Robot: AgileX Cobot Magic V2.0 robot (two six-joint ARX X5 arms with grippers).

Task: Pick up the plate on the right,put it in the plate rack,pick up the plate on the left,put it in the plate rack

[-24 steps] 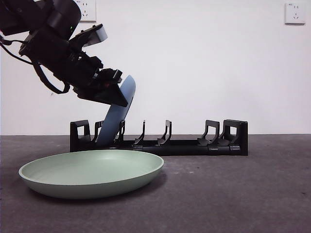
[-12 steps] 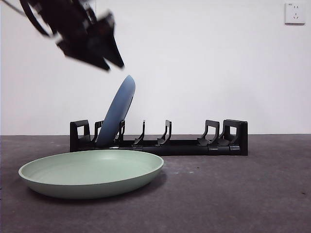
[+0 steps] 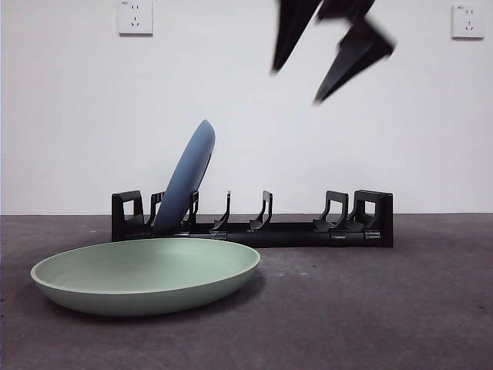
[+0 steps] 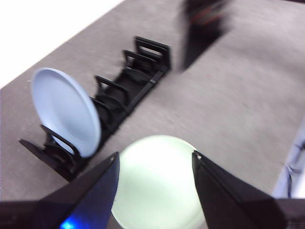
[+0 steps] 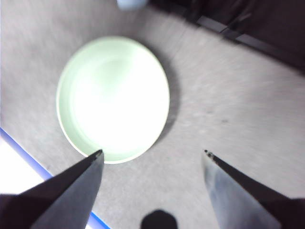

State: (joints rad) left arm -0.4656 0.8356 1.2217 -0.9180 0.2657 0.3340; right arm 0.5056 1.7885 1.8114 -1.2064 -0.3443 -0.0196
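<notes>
A blue plate (image 3: 187,179) stands tilted in the left end of the black plate rack (image 3: 293,231), between its dividers. In front of the rack a pale green plate (image 3: 146,274) lies flat on the grey table. My right gripper (image 3: 296,85) hangs open and blurred high above the rack's right half, holding nothing. Its wrist view looks down on the green plate (image 5: 114,98) past its jaws (image 5: 151,152). My left gripper (image 4: 155,160) is open and empty, high over the green plate (image 4: 157,181), with the blue plate (image 4: 64,109) and the rack (image 4: 128,90) beyond.
A white wall with two sockets (image 3: 135,15) (image 3: 467,21) stands behind the rack. The table's blue-lined edge (image 5: 28,162) runs close to the green plate. Grey tabletop stretches to the right of the green plate.
The gripper beside the blue plate rose away and left it leaning in the rack. The dark arm is gone from the upper left. An open gripper now shows at the top centre-right.
</notes>
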